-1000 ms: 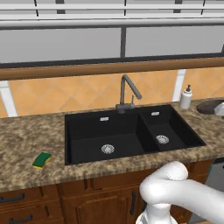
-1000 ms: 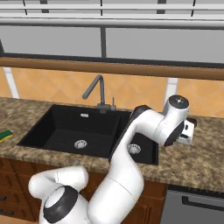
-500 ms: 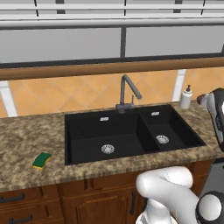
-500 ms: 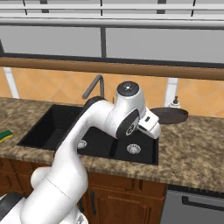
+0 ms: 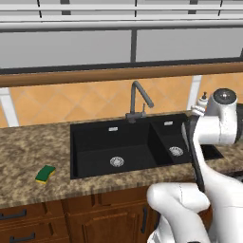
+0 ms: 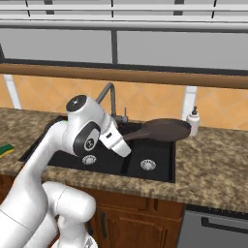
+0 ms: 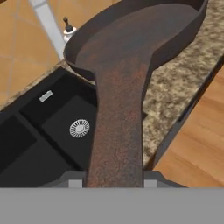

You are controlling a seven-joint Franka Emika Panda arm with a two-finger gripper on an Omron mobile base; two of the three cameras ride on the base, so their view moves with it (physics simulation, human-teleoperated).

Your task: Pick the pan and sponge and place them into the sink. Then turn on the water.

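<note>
The white robot arm has swung back from the right side of the counter toward the big black double sink (image 6: 160, 167). It brings the round dark brown frying pan (image 6: 164, 130) with it. The pincer (image 6: 121, 139) is pinching the pan's long thin handle. The pan is up in the air over the narrow right basin and the counter edge, just beside the white soap bottle (image 6: 193, 121).

That looks like the first job half done: the pan still needs to move further left over the sink, then come down.

The wide basin (image 5: 114, 147) has more room. The grey bent faucet (image 6: 110, 99) stands close behind the arm, so it could get bumped.

The little green and yellow sponge (image 5: 45, 174) is lying on the speckled counter left of the sink.
</note>
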